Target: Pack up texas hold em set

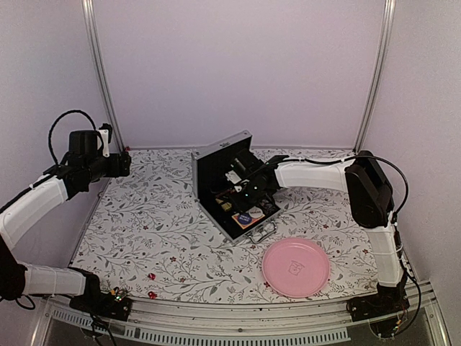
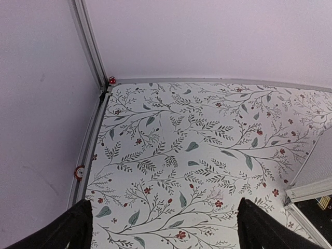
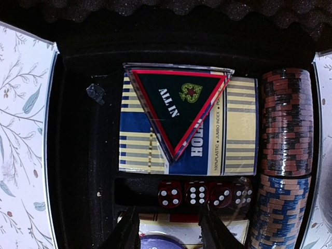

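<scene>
Case open mid-worktop, lid up, handle side toward pink plate. Inside: deck with ALL IN triangle lying on it, row of red dice beside the deck, chips stacked red and blue along one wall. Right hand inside case near the dice row, fingers apart, nothing between them. Loose dice near front-left worktop edge. Left hand spread wide, empty, above far-left worktop corner, well apart from case.

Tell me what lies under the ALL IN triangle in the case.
A blue and cream card deck lies under the triangle. Its middle is covered, hiding much of its print.
</scene>
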You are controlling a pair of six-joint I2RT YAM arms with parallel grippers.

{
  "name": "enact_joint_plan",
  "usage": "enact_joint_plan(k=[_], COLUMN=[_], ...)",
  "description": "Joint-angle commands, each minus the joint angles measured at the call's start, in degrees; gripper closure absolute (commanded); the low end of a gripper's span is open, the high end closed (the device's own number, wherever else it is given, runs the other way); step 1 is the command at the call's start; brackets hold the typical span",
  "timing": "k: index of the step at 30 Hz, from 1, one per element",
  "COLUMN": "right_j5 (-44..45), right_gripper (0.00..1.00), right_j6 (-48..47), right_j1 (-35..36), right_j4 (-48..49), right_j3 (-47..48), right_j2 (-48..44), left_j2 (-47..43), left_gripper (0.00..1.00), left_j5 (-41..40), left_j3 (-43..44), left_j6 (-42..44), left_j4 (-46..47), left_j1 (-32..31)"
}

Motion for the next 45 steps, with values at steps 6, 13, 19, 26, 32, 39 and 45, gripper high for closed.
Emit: enact_joint_plan(k=[6,13,19,26,32,39,45], right_j5=[10.33,12.19,11.74,13.32,16.66,17.82,15.79], right_gripper=[0.46,0.36,0.30,0.28,0.29,0.29,0.26], right_j6=[-1.04,-2.19,-2.86,-2.80,-2.38,-0.87,-0.66], right_j1=[1.45,2.19,2.40,2.35,2.35,2.07,2.05], right_j4=[-1.76,-4.13,-4.15,-4.81,-6.18,-6.47,-6.30], right_j3=[2.66,4.91,5.99,7.16,7.99,8.16,8.43], right_j2=[1.07,3.59,4.52,6.18,8.89,9.09,8.11], left_j2=[-0.59,-0.51,-0.50,-0.42,-0.37,-0.40,-0.51], left_gripper=[0.03,0.03,0.03,0.03,0.03,0.03,0.03], left_j5=[-0.27,-0.20,-0.12,0.08,0.06,0.13,0.08], left_j3=[-0.29,-0.29,-0.29,-0.29,-0.29,-0.29,-0.29], left_j6=[0.48,0.49,0.41,0.40,0.40,0.35,0.39], left_j4=[0.60,0.60,0.64,0.62,0.63,0.64,0.63], left_j1=[-0.51,-0.51,-0.50,-0.53,-0.54,-0.54,-0.50])
